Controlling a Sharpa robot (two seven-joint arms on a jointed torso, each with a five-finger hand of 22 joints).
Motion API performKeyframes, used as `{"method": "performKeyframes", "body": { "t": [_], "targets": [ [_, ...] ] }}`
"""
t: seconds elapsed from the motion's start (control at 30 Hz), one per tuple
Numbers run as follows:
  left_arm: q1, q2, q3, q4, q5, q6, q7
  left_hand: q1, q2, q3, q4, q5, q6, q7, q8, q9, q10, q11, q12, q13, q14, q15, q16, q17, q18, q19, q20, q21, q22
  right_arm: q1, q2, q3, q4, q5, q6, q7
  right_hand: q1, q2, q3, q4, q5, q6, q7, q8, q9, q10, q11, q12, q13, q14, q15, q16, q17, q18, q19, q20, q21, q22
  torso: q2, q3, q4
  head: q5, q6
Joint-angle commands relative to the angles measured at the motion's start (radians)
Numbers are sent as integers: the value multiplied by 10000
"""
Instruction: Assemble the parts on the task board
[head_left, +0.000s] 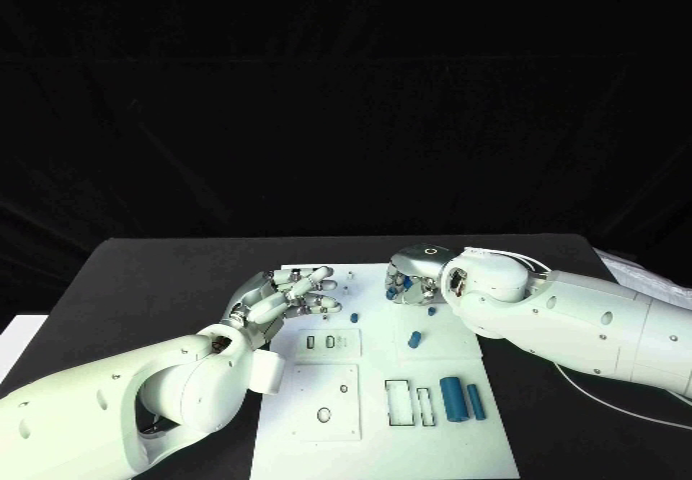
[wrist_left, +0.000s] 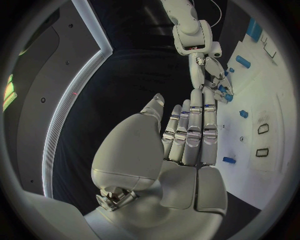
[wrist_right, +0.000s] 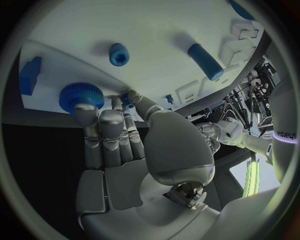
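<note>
The white board (head_left: 325, 420) is seen on the black table (head_left: 159, 275). The left hand (head_left: 289, 297) is held over the board's far left corner, fingers spread. The right hand (head_left: 405, 287) is lowered at the far edge. Two blue cylinders (head_left: 462, 398) lie near right, a smaller blue part (head_left: 415, 338) farther back.

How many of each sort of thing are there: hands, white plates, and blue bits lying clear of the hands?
Hands: 2, left hand and right hand
Task board: 1
Blue parts clear of the hands: 5, thick cylinder, slim bar, short peg, two tiny pegs
Total: 8
More blue sits by the right hand, too hidden to count.
</note>
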Motion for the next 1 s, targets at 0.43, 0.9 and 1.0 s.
{"method": "performKeyframes", "body": {
  "t": [0.43, 0.9, 1.0],
  "targets": [
    [17, -27, 9, -200, 20, 389, -16, 67, 0, -7, -127, 5, -35, 88, -71, -7, -42, 28, -89, -15, 8, 18, -81, 68, 19, 80, 23, 23, 13, -29, 70, 45, 141, 1106, -1733, -232, 71, 343, 348, 461, -207, 726, -289, 316, 201, 748, -267, 167, 58, 257, -217, 785, 768, -225, 502, -142, 767, 1033, 56, 14, 61, 24, 81],
    [36, -185, 8, -249, 21, 368, -41, 68, -1, -10, -135, 5, -38, 90, -75, -7, -42, 30, -95, -16, 7, 19, -85, 79, 18, 80, 24, 22, 13, 97, 712, 98, -229, 1095, -2299, -754, 15, 300, 376, 583, -171, 729, -291, 306, 228, 787, -270, 132, 46, 246, -223, 871, 827, -249, 553, -159, 873, 1175, 96, 7, 67, 88, 94],
    [44, -206, 8, -227, 21, 366, -49, 75, 0, -7, -142, 7, -38, 90, -77, -6, -42, 30, -98, -16, 5, 20, -88, 85, 17, 80, 24, 21, 13, 133, 896, 100, -404, 1053, -2336, -790, -5, 288, 375, 611, -170, 724, -290, 301, 230, 786, -267, 123, 43, 243, -222, 881, 831, -250, 551, -159, 881, 1182, 115, 1, 81, 84, 90]
  ]
}}
